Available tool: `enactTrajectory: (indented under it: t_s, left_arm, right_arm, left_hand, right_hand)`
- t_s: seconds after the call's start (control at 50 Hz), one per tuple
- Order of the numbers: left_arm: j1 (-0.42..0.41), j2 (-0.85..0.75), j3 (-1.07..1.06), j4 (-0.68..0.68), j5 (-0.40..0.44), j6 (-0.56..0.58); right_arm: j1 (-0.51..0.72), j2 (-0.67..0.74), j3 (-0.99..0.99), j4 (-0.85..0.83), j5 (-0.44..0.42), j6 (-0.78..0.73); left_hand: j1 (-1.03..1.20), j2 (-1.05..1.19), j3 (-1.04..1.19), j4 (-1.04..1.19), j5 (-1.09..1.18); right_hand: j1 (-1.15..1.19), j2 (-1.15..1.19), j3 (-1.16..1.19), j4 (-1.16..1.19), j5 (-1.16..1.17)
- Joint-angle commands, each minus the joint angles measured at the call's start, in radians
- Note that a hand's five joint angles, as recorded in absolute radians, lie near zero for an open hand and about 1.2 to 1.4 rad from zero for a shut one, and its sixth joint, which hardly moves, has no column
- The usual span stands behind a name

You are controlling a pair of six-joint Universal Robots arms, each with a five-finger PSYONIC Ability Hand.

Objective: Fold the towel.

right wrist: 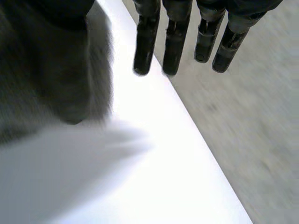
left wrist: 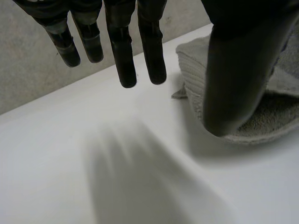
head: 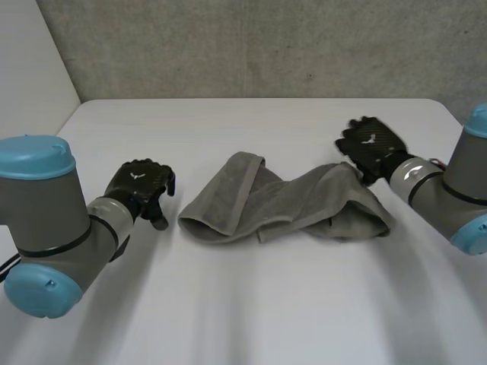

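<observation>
Towel, rumpled on tabletop — left hand, right hand, fingers straight, holding nothing; we would pinch opposite ends and spread it first.

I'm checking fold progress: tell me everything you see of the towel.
The towel is grey terry cloth with a hemmed edge, lying bunched and loosely doubled over on the white table. The left hand is open beside one end, apart; the right hand is open at the other end's far corner.
</observation>
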Motion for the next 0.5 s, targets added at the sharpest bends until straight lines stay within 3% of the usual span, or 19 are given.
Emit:
enactTrajectory:
  t_s: [0.02, 0.06, 0.3, 0.5]
  left_arm:
    - [-0.024, 0.011, -0.002, 0.0, 0.017, 0.003]
    - [-0.025, 0.011, -0.003, 0.001, 0.036, 0.003]
    - [-0.065, 0.008, 0.0, 0.004, 0.168, 0.013]
    - [-0.067, -0.038, 0.026, 0.067, 0.202, 0.14]
  right_arm:
    - [-0.05, -0.072, 0.05, 0.005, 0.181, 0.051]
    - [-0.051, -0.096, 0.076, 0.007, 0.186, 0.068]
    - [-0.005, -0.404, 0.372, 0.007, 0.167, 0.256]
    - [0.137, -0.443, 0.518, 0.001, 0.144, 0.25]
  left_hand:
    - [-0.071, -0.074, -0.051, -0.059, -0.059]
    - [-0.097, -0.1, -0.051, -0.059, -0.085]
    - [-0.285, -0.288, -0.051, -0.059, -0.273]
    - [-0.285, -0.288, -0.051, -0.059, -0.273]
  right_hand:
    - [-0.279, -0.28, -0.043, -0.076, -0.266]
    - [-0.396, -0.397, -0.043, -0.076, -0.383]
    - [-0.41, -0.412, -0.043, -0.076, -0.397]
    - [-0.394, -0.396, -0.043, -0.076, -0.381]
